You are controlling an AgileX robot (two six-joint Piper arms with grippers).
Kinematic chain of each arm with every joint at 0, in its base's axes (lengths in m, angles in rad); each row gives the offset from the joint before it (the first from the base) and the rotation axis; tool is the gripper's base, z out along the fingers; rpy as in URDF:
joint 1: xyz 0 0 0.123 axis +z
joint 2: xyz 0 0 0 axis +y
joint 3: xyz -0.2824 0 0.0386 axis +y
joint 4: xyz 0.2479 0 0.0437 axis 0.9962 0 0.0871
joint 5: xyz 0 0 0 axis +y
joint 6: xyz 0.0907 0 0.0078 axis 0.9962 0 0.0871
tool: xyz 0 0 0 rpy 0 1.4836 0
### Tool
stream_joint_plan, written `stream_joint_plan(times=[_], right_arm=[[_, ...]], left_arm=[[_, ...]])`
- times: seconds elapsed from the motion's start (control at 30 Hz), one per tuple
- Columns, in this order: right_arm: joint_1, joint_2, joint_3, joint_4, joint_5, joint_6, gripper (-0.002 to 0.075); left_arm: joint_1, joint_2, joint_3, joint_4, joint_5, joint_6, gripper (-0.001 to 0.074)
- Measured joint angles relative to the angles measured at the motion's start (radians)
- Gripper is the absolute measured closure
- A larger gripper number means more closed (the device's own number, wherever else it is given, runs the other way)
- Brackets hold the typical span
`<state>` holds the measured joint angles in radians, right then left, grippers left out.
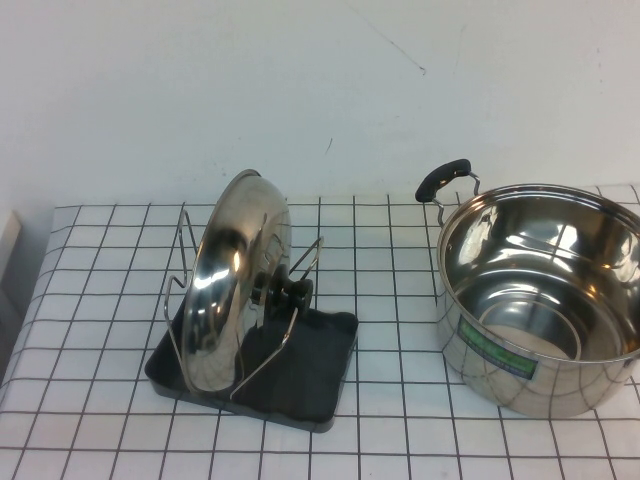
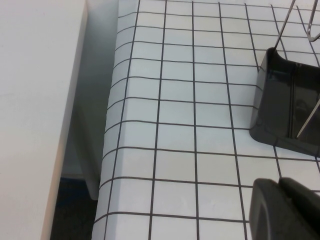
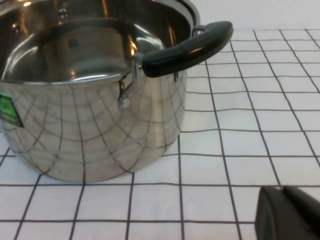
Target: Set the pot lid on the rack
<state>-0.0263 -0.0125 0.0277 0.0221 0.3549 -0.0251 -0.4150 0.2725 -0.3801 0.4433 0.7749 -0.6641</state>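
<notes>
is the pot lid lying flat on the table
No, the pot lid stands on edge in the rack, leaning against its wire supports, beside the pot.

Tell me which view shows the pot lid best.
The high view: the pot lid stands on edge in the rack, seen whole. The left wrist view shows only the rack's corner; the right wrist view shows only the pot.
</notes>
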Motion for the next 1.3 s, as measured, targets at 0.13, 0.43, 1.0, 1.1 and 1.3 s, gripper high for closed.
stream_joint_plan(times=[0.13,0.43,1.0,1.1,1.3], right_arm=[[0.035,0.000,0.000,-0.041,0.000,0.081,0.0728],[0.053,0.000,0.000,-0.068,0.000,0.113,0.0728],[0.053,0.000,0.000,-0.073,0.000,0.114,0.0728],[0.053,0.000,0.000,-0.073,0.000,0.114,0.0728],[0.053,0.000,0.000,-0.073,0.001,0.114,0.0728]], left_arm=[[0.000,0.000,0.000,0.000,0.000,0.000,0.0736],[0.000,0.000,0.000,0.000,0.000,-0.002,0.0737],[0.000,0.000,0.005,-0.013,-0.011,-0.002,0.0737],[0.010,-0.013,0.032,-0.043,-0.046,0.000,0.0737],[0.097,-0.137,0.154,-0.183,-0.266,0.162,0.0737]])
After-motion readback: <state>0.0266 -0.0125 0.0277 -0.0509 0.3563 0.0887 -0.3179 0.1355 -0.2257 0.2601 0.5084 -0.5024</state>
